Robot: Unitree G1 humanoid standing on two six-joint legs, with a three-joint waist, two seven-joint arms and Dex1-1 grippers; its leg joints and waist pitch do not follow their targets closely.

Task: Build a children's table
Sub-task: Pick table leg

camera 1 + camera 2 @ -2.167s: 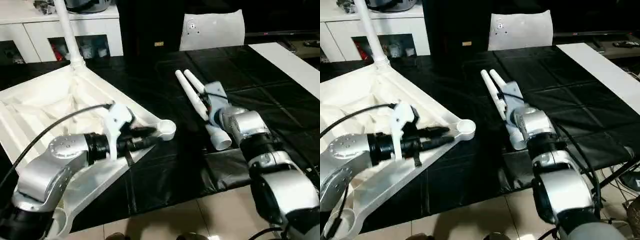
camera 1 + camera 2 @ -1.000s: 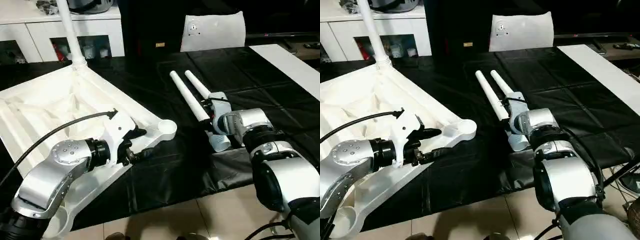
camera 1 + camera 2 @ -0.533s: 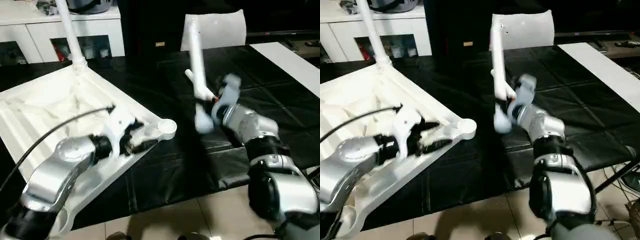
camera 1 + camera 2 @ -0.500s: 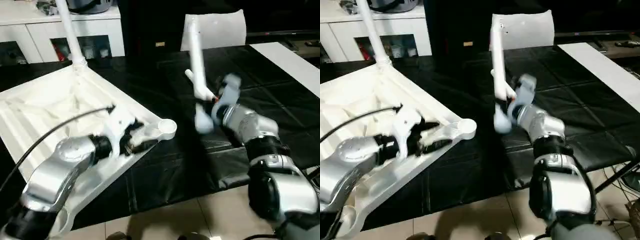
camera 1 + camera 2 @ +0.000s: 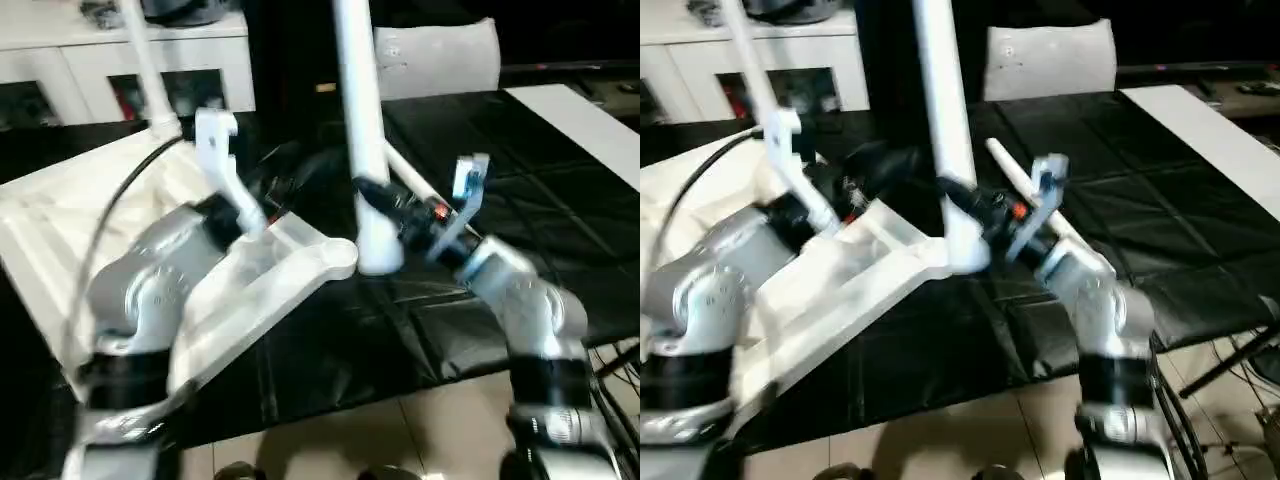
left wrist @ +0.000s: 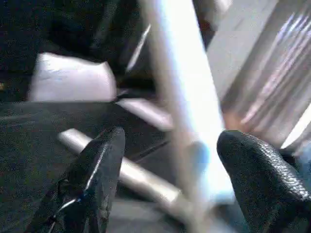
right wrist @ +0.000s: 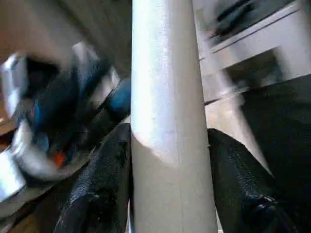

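Long round tapered white plastic leg held upright, thick end down, clamped between the black fingers of the right gripper, poised just beside the corner socket of the white ribbed square tabletop, likely for seating. Tabletop lying underside up on the black-covered table, one leg already standing in a far corner. Left gripper spread apart near the tabletop, grip on it unclear. Spare white leg flat behind.
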